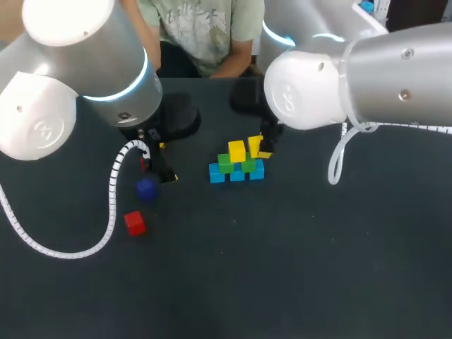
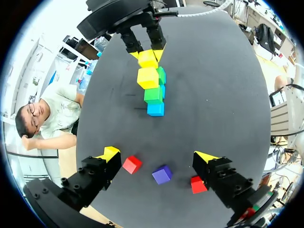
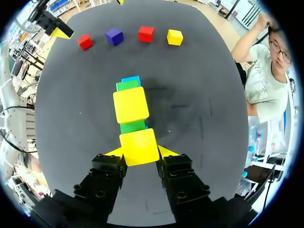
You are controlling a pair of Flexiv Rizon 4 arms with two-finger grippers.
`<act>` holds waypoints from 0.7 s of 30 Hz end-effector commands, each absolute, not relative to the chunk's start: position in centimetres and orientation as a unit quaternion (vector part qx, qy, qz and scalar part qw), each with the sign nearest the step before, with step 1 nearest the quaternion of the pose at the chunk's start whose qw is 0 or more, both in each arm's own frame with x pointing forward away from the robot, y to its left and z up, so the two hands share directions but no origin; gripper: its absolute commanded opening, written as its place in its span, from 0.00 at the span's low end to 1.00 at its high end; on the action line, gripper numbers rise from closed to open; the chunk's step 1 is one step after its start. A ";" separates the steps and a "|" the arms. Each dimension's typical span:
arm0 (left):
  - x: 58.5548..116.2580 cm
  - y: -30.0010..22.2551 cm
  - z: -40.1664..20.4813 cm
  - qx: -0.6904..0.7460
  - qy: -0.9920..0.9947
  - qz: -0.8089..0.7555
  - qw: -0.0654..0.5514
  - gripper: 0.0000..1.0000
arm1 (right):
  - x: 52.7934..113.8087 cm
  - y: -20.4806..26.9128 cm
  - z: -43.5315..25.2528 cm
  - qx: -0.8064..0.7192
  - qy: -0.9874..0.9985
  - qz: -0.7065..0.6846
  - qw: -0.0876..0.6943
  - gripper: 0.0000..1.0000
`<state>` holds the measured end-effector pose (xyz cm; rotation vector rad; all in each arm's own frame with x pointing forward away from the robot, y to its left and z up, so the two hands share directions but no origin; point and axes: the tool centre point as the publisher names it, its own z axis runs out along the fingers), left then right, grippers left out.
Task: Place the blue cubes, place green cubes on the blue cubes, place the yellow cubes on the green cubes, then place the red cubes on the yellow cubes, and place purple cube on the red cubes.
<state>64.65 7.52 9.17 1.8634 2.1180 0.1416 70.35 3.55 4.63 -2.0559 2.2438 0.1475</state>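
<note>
Gripping a small yellow cube (image 3: 138, 142) in right gripper (image 3: 138, 152), just above green cubes (image 3: 132, 126) on blue cubes (image 1: 236, 174). Holding left gripper (image 2: 158, 155) wide open above purple cube (image 2: 162, 174) and red cubes (image 2: 132, 164) on dark counter (image 2: 213, 95).

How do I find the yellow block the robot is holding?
Find the block tower on the dark table. At its end by the right arm, one yellow cube is pinched in the right end effector. The other yellow cube has nothing gripping it.
</note>
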 end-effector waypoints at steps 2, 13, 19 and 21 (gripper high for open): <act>64.7 7.7 9.2 0.653 0.739 0.047 0.158 1.00 | 70.9 3.9 4.5 -0.674 0.736 0.048 0.042 0.00; 64.7 7.7 9.2 0.653 0.739 0.047 0.158 1.00 | 70.7 4.1 4.1 -0.672 0.738 0.051 0.035 0.00; 64.7 7.7 9.2 0.653 0.739 0.047 0.158 1.00 | 70.8 4.4 3.9 -0.675 0.735 0.052 0.032 0.00; 64.7 7.7 9.2 0.653 0.739 0.047 0.158 1.00 | 70.8 4.4 3.8 -0.675 0.735 0.053 0.032 0.00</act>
